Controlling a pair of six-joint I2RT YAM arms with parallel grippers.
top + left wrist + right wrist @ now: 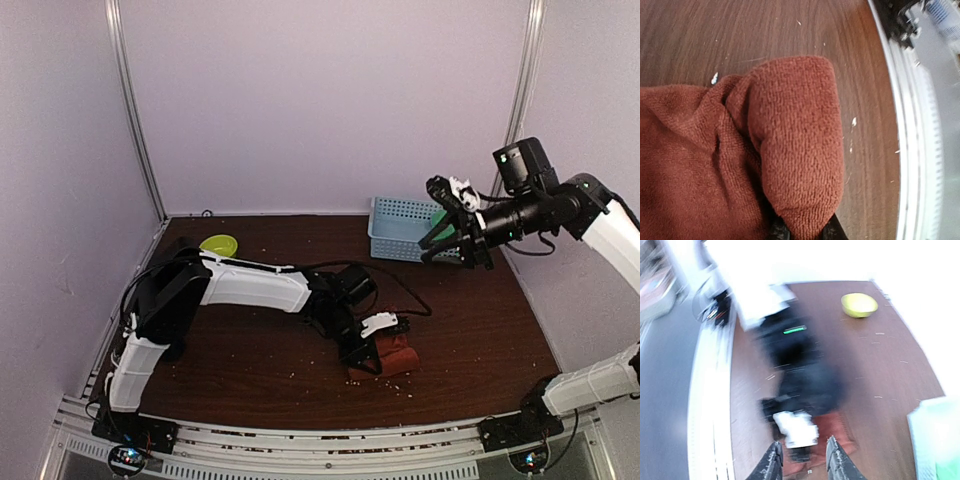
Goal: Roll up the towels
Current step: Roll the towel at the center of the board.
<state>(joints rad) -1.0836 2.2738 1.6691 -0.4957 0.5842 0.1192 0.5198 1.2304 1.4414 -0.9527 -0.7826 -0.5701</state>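
The rust-red towel (392, 357) lies bunched near the table's front middle. It fills the left wrist view, where a thick rolled fold (800, 145) runs down between my fingers. My left gripper (805, 231) is shut on that fold, low over the table (365, 352). My right gripper (437, 220) hangs in the air at the back right, just in front of the light-blue basket (395, 228). Its jaws stand open with nothing between them (802, 460). A patch of green (946, 469) shows in the basket; I cannot tell that it is the green towel.
A yellow-green bowl (218, 244) sits at the back left of the dark wooden table (260, 370). A metal rail (330, 435) runs along the near edge. A cable (405, 295) trails over the table behind the left arm.
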